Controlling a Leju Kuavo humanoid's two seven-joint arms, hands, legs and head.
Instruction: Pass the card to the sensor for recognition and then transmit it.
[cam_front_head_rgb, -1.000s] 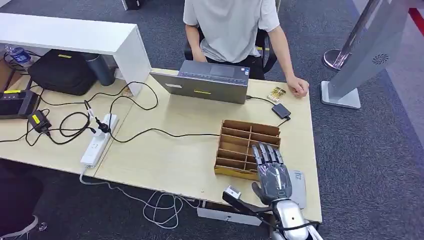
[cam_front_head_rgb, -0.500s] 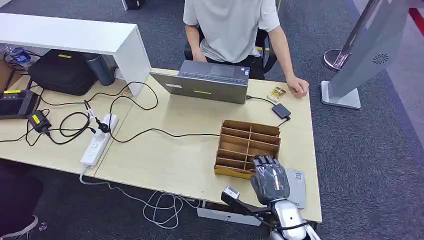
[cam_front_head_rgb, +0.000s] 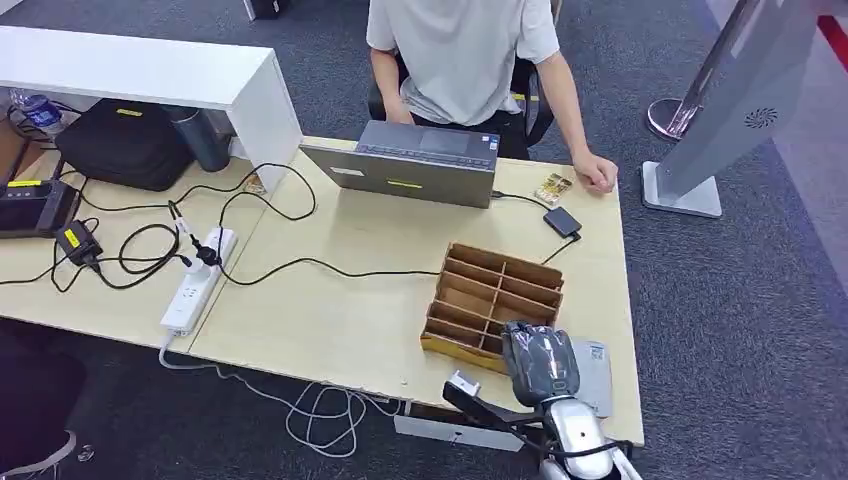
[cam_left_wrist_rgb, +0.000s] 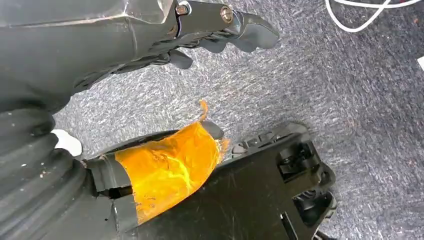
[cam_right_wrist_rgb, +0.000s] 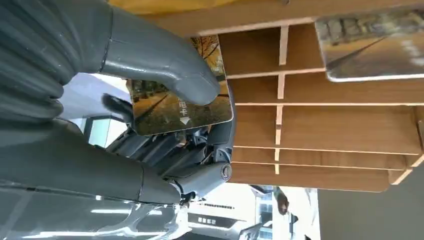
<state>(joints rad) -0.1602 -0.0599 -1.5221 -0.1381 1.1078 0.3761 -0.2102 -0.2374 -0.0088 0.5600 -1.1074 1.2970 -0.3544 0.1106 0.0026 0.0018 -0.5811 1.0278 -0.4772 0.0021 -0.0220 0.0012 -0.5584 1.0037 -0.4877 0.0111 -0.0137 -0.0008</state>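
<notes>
At the bench's near right corner, the right hand has its thumb and fingers clamped on the card, held flat just beside the wooden organizer, its long axis pointing toward the compartments. The left hand hangs over carpet, fingers stretched out, holding nothing.

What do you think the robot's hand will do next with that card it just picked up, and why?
Probably lift the card clear of the wooden organizer and carry it toward the small black sensor near the laptop. The right hand already pinches the card under its thumb, so scanning likely comes next.
</notes>
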